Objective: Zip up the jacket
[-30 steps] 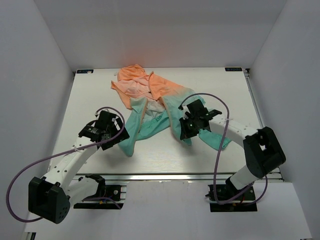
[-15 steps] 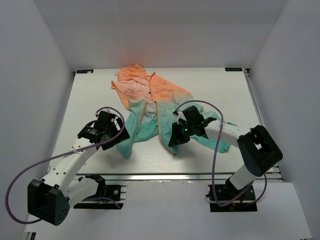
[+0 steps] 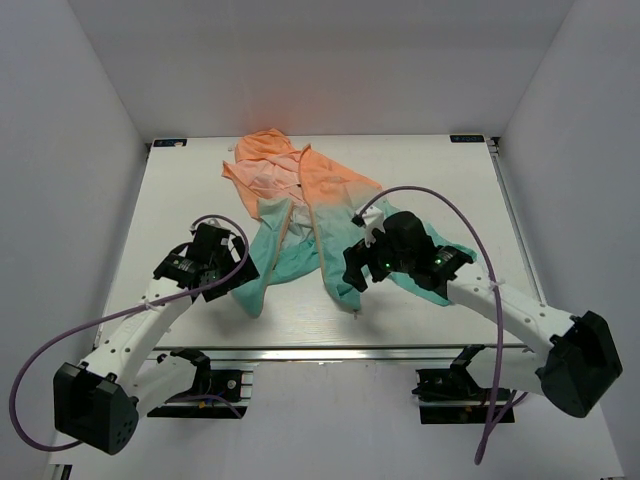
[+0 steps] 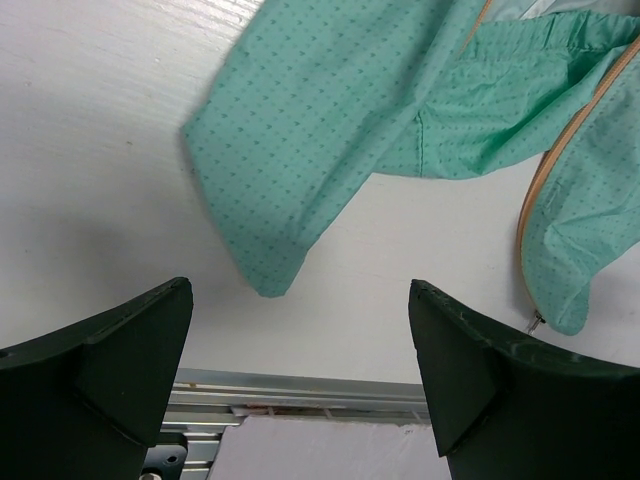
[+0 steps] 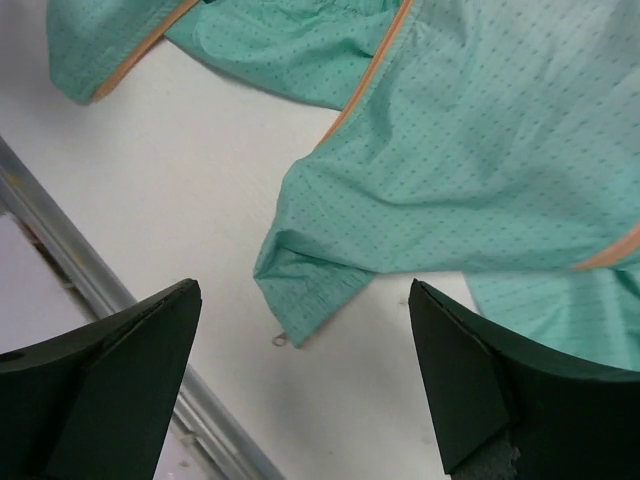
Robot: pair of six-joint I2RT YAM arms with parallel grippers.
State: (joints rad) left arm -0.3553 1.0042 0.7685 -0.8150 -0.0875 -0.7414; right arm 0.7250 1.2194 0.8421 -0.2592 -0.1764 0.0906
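Observation:
The jacket (image 3: 305, 185) lies open on the white table, peach-orange at the far end and teal toward me. Its two teal front panels spread apart, with orange zipper tape (image 5: 365, 85) along their edges. My right gripper (image 3: 356, 272) hovers open over the right panel's hem corner (image 5: 310, 290), where a small metal zipper ring (image 5: 280, 340) lies on the table. My left gripper (image 3: 236, 268) is open well above the table, beside the left panel's hem tip (image 4: 262, 270), holding nothing. The other panel's zipper end (image 4: 537, 320) shows at the right of the left wrist view.
The table's metal front rail (image 4: 300, 390) runs just beyond the hem tips, also at the left in the right wrist view (image 5: 60, 250). White walls enclose the table on three sides. A teal sleeve (image 3: 445, 285) lies under the right arm.
My right gripper has opened and let go of the teal front panel, after dragging it left and toward the front edge. The left arm has barely moved.

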